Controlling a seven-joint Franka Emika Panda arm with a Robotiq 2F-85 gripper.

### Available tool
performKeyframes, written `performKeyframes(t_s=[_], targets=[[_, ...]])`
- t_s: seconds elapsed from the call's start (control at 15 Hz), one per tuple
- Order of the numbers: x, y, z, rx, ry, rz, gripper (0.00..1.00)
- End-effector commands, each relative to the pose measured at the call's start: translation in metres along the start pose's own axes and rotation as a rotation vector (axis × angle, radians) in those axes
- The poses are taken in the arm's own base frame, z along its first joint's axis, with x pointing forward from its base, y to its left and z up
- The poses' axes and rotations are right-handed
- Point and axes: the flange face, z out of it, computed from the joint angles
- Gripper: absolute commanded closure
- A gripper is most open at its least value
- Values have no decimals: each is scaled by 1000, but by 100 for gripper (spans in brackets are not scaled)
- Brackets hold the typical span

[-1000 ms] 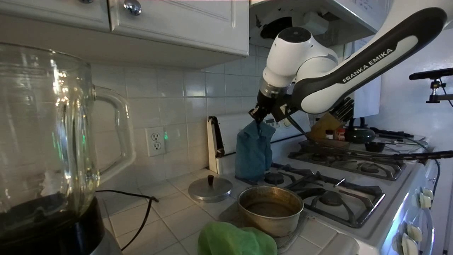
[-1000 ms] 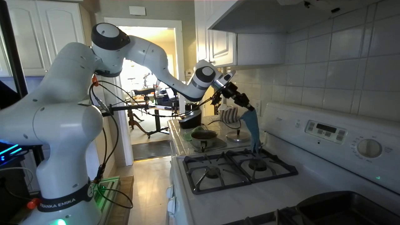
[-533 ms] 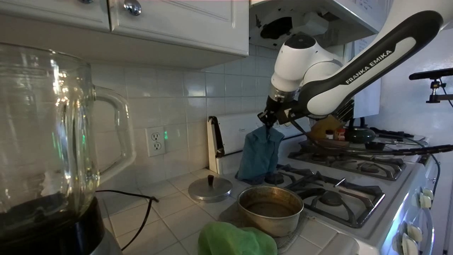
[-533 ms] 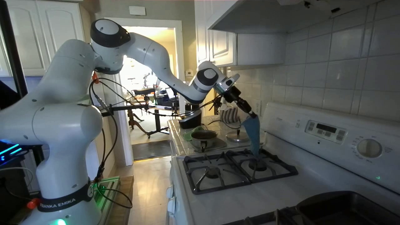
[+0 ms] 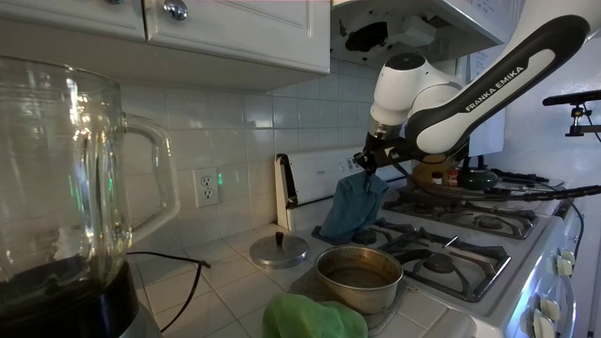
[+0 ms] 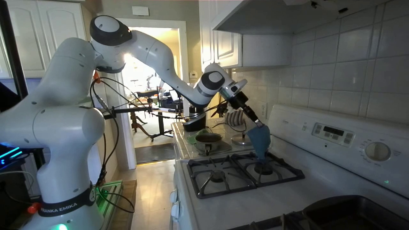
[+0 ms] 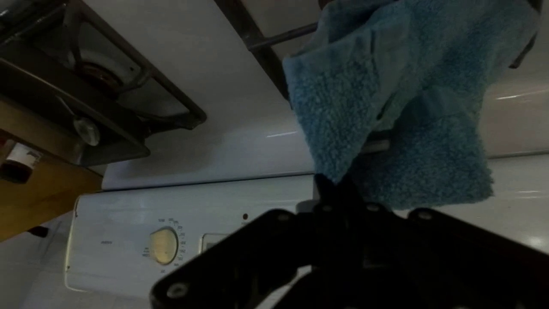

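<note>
Blue cloth [image 6: 259, 139] hangs from the gripper [image 6: 258, 123], pinched between its narrowed fingers, its lower end near a stove burner [image 6: 263, 169].

White rounded arm [image 6: 72, 127]; black panel [image 5: 494, 88] marked "FRANKA EMIKA"; thin black cables [image 6: 103, 174]; black gripper [image 6: 258, 123] with round metal screws [image 7: 177, 290].
</note>
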Motion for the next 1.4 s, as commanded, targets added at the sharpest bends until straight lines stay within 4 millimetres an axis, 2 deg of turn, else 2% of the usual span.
performKeyframes(t_s=[0.0, 0.33, 0.53, 0.67, 0.93, 1.33], targets=[[-3, 10, -7, 9, -47, 51, 67], [-1, 0, -14, 54, -57, 46, 34], [-3, -12, -19, 152, -103, 21, 12], [-3, -18, -23, 227, -138, 12, 2], [-2, -24, -17, 275, -211, -5, 0], [2, -18, 5, 283, -330, -34, 0]])
